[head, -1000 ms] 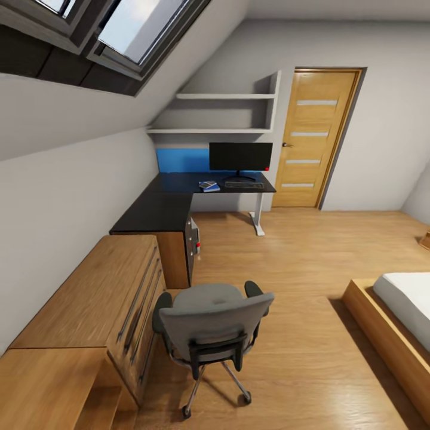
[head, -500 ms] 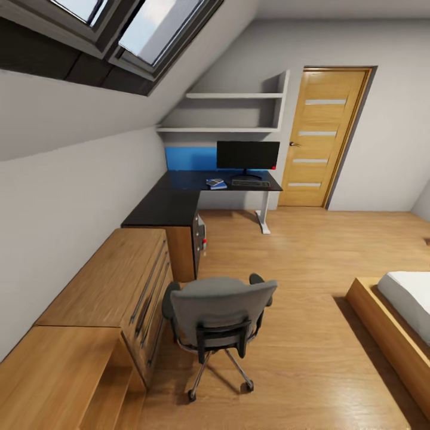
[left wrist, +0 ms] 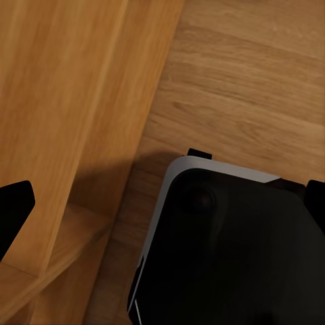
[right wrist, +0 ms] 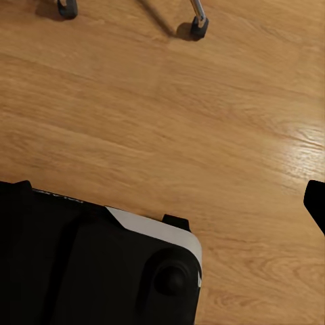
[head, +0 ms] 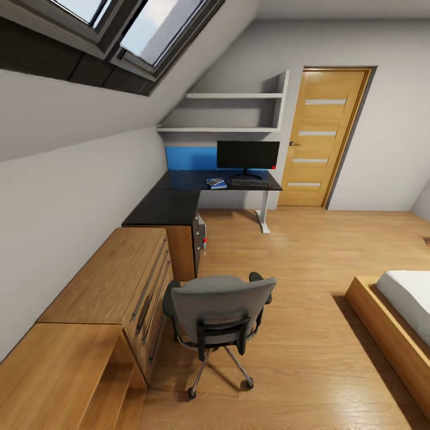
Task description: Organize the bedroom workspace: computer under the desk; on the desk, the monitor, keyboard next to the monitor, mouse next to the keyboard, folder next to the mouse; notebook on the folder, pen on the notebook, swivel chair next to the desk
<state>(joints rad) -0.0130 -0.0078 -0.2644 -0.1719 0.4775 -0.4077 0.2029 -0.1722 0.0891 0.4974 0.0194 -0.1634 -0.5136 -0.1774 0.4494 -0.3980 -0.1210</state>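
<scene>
The swivel chair (head: pixel 218 313), grey with black armrests, stands on the wooden floor with its back toward me, well short of the desk (head: pixel 170 206). On the desk's far wing stands the black monitor (head: pixel 248 155), with the keyboard (head: pixel 249 183) in front of it. Beside the keyboard lies the blue folder (head: pixel 218 186) with the grey notebook (head: pixel 212 181) on it. Pen and mouse are too small to make out. A light grey box, the computer (head: pixel 200 232), sits under the desk's corner. My left gripper (left wrist: pixel 162 210) and right gripper (right wrist: pixel 162 203) hang open over the floor and my black base.
A long wooden cabinet (head: pixel 113 286) with bar handles runs along the left wall between me and the desk. A bed frame (head: pixel 388 322) is at the right. A wooden door (head: pixel 319 137) is in the far wall. Open floor lies between chair, bed and desk.
The whole picture shifted right and slightly back a second ago, so the camera moved. Over the last half second it has held almost still. Nothing in the room has moved.
</scene>
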